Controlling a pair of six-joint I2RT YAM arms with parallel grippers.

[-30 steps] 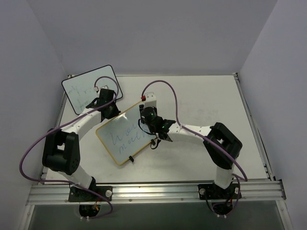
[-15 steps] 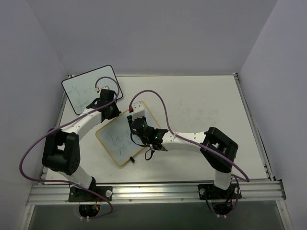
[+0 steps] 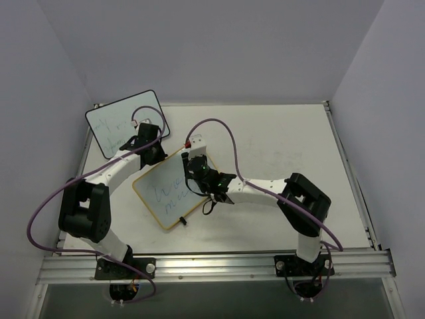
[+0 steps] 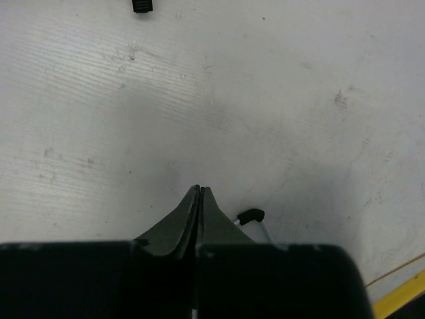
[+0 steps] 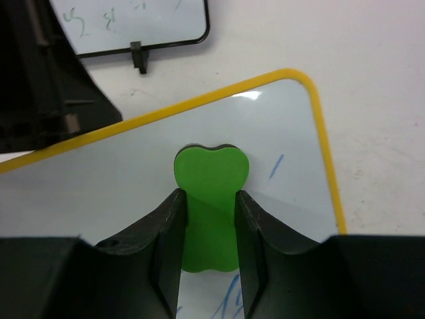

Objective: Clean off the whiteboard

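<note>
The whiteboard (image 3: 165, 197) with the thin yellow frame stands at a slant on the table, with blue writing across its middle. It also shows in the right wrist view (image 5: 279, 126). My right gripper (image 5: 208, 194) is shut on a green eraser (image 5: 211, 174) and presses it on the board near the far right corner; a short blue stroke (image 5: 275, 167) is beside it. In the top view the right gripper (image 3: 196, 167) is over the board's far part. My left gripper (image 3: 156, 156) is shut and empty at the board's far left edge; its tips (image 4: 199, 193) point at bare table.
A black-framed whiteboard (image 3: 126, 123) with writing stands at the back left, also in the right wrist view (image 5: 133, 20). The left arm (image 5: 40, 80) is close on the right gripper's left. A small black clip (image 4: 251, 215) and a yellow frame edge (image 4: 398, 302) lie by the left fingers.
My right gripper swept the eraser from the board's far right corner toward the near left, then came part way back. The left arm has not moved.
</note>
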